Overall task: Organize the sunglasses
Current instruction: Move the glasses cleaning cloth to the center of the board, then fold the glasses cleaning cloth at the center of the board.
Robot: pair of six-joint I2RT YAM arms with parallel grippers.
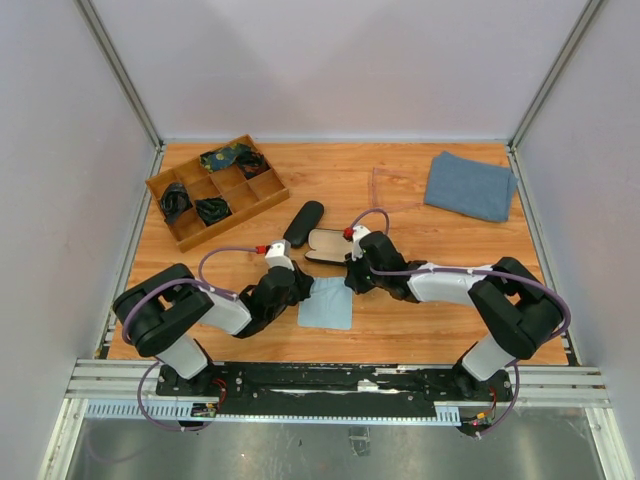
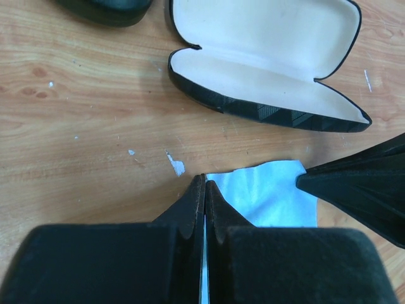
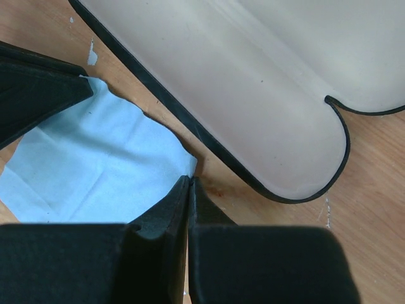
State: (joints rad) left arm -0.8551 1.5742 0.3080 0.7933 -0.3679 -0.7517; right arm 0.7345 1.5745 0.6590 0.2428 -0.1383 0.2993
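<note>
Top view: on the wooden table (image 1: 430, 290), a pale blue cloth (image 1: 326, 308) lies at 6 o'clock of centre, just ahead of the arm bases. The left gripper (image 1: 302, 287) sits at the cloth's 10 o'clock corner and the right gripper (image 1: 351, 282) at its 2 o'clock corner. An open case (image 1: 328, 243) with a cream lining lies just beyond the cloth at 12 o'clock. A closed black case (image 1: 303, 222) lies touching or just beside it at 11 o'clock. A wooden tray (image 1: 240, 217) with compartments stands at 10 o'clock of the table and holds dark items too small to name. Whether the black sunglasses are among them I cannot tell. A faint pinkish outline at 1 o'clock of the open case looks like a thin line marking on the table top (image 1: 376, 188), just to the 9 o'clock side of a folded blue towel (image 1: 470, 185).

Left wrist view: the left gripper (image 2: 204, 180) is clenched, its jaws pressed together on the cloth (image 2: 272, 190), with a thin blue sliver showing between them. The right gripper (image 2: 304, 182) comes in at 3 o'clock, its tip on the cloth's far corner. The open case (image 2: 266, 57) lies at 12 to 1 o'clock and the closed black case (image 2: 104, 9) at 11 o'clock.

Right wrist view: the right gripper (image 3: 188, 183) is clenched too, pinching the cloth (image 3: 101, 158) at its 3 o'clock corner. The left gripper (image 3: 85, 85) shows at 10 o'clock on the opposite corner. The open case (image 3: 253, 95) fills the view from 12 to 3 o'clock, near the cloth.
</note>
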